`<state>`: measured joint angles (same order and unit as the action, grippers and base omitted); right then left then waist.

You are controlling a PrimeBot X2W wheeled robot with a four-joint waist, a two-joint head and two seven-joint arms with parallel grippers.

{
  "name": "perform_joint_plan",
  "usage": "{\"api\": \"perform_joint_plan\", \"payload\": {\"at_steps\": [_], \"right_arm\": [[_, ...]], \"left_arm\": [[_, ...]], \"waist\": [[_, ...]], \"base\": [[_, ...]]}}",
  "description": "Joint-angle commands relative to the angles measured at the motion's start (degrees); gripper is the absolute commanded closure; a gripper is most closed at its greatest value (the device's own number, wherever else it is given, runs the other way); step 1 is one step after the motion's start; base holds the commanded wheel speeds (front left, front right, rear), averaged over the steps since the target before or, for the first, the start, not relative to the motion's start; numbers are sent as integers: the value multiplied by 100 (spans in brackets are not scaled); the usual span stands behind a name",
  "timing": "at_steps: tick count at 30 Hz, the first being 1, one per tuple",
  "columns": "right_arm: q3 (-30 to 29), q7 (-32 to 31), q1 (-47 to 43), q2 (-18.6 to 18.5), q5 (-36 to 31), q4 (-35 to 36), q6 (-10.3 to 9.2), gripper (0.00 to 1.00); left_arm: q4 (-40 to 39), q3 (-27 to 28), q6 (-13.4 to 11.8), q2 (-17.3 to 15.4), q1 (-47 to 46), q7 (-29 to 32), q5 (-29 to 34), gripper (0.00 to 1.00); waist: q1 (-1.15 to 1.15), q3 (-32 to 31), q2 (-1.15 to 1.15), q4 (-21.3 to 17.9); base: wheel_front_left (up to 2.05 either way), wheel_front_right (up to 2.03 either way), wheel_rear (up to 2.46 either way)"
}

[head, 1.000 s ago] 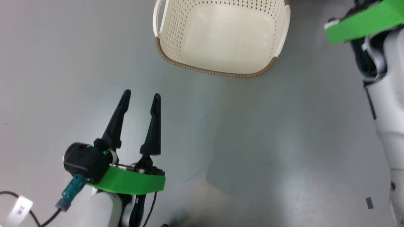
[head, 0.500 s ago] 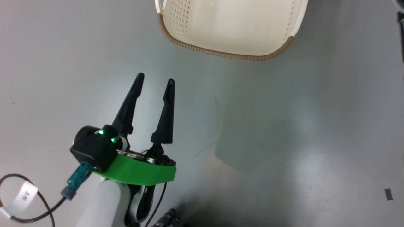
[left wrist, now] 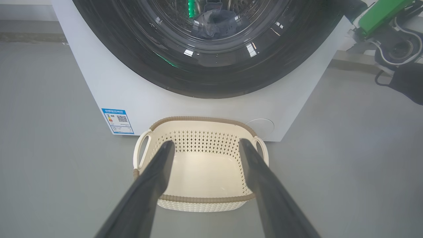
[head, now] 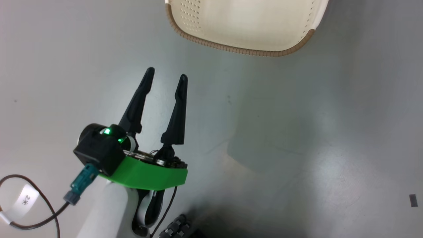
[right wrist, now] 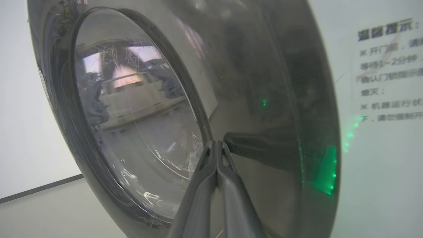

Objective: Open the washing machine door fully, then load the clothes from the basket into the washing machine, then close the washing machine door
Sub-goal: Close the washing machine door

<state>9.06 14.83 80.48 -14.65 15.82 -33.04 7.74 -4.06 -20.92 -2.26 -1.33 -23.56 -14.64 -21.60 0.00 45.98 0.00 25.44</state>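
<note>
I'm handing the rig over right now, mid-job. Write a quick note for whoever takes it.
Left claw: open, holding nothing, above the floor short of the basket.
Right claw: shut, holding nothing, tips at the black rim of the washing machine door.
The basket is empty and stands on the floor before the washing machine.
Done: clothes show behind the door glass, and the door looks closed against the front.
Left: confirm the door is latched, which cannot be told from here.

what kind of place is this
Likely a laundry corner in a lab or test room: a white front-loading washing machine, an empty cream laundry basket before it, and a smooth grey floor.
</note>
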Motion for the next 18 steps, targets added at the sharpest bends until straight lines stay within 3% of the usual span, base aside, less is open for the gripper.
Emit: {"api": "perform_joint_plan", "payload": {"at_steps": [1, 11, 18], "right_arm": [[71, 17, -174, 152, 82, 172, -25, 100], [507, 17, -1022, 29, 608, 425, -25, 100], [448, 17, -1949, -57, 998, 810, -25, 100]], "left_arm": [[-128, 193, -7, -154, 39, -36, -12, 0], [-73, 444, 40, -154, 162, -36, 158, 0], [18, 681, 105, -154, 312, -36, 362, 0]], "waist": [[0, -86, 0, -70], [0, -557, 0, -358], [0, -1068, 0, -620]], "base": [[0, 0, 0], [0, 0, 0], [0, 0, 0]]}}
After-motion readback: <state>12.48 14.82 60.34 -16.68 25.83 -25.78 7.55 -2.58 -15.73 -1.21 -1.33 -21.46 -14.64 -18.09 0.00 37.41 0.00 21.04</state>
